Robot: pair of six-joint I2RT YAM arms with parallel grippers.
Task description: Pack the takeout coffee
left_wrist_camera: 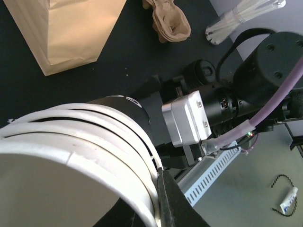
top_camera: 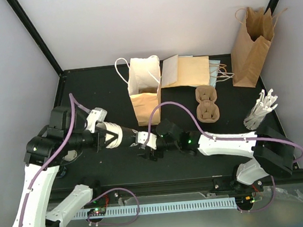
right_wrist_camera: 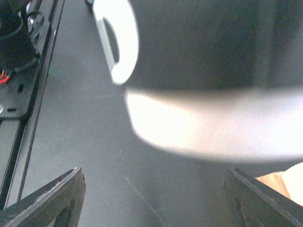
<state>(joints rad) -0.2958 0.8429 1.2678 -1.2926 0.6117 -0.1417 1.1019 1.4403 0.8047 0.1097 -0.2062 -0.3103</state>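
Observation:
My left gripper [top_camera: 111, 134] is shut on the takeout coffee [top_camera: 119, 135], a stack of nested cream-white cups lying on its side above the black table. The stack's black base [top_camera: 129, 137] points right. In the left wrist view the white cup rims [left_wrist_camera: 80, 142] fill the lower left, the black cup body lies beyond them, and one dark finger [left_wrist_camera: 176, 204] presses on the rim. My right gripper [top_camera: 149, 152] stands open just right of the base end. In the right wrist view the blurred cup [right_wrist_camera: 203, 127] hangs above the open right gripper [right_wrist_camera: 154, 201], with nothing between its fingers.
An open kraft bag [top_camera: 145, 92] stands behind the cups. Flat bags [top_camera: 187, 70] lie to its right, and a tall bag [top_camera: 250, 47] stands at the back right. A pulp cup carrier [top_camera: 206, 104] and a bundle of straws [top_camera: 260, 111] sit to the right.

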